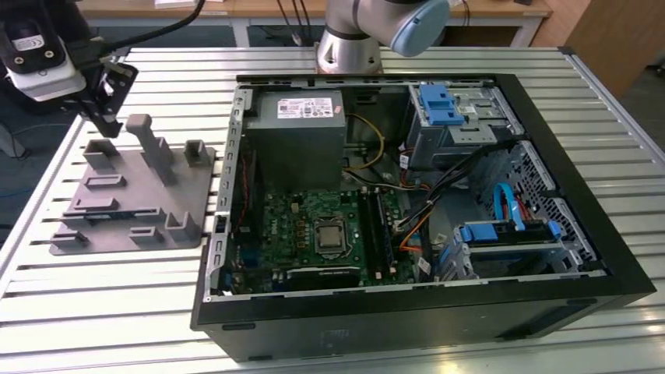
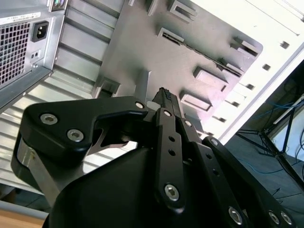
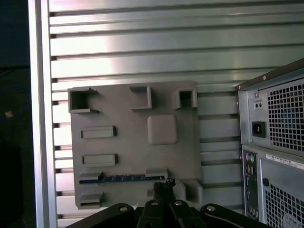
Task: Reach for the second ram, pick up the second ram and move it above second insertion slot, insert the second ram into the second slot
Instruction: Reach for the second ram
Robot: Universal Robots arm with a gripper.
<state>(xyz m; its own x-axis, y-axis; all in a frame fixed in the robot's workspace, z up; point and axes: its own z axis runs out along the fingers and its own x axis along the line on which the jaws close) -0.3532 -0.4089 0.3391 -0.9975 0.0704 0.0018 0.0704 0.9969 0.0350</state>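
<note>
Item: second ram (image 3: 121, 179), a long, thin, dark blue-black stick.
Position: it lies on edge in a long slot of the grey holder (image 3: 124, 151), close to one border of the plate, and nothing grips it.
Holder: a flat grey plate with raised blocks, posts and pockets. It rests on the slatted metal table (image 1: 104, 312).
Gripper (image 1: 107, 126): black, and it hangs above the holder at the exterior view's left. In the first wrist view its tips sit over the plate near one end of the ram's slot.
Jaws: together, with nothing between them.
Contact: none shows between the fingers (image 3: 165, 185) and the ram.
Computer case (image 1: 416, 315): black, lying open on its side just beside the holder, on the exterior view's right.
Case contents: a green circuit board (image 1: 311, 226), a grey power supply (image 1: 296, 132), blue drive brackets and loose cables.
Case rear: in both wrist views its vent grille and power socket show next to the holder.
Arm base (image 1: 348, 47): it stands on the table behind the case.
</note>
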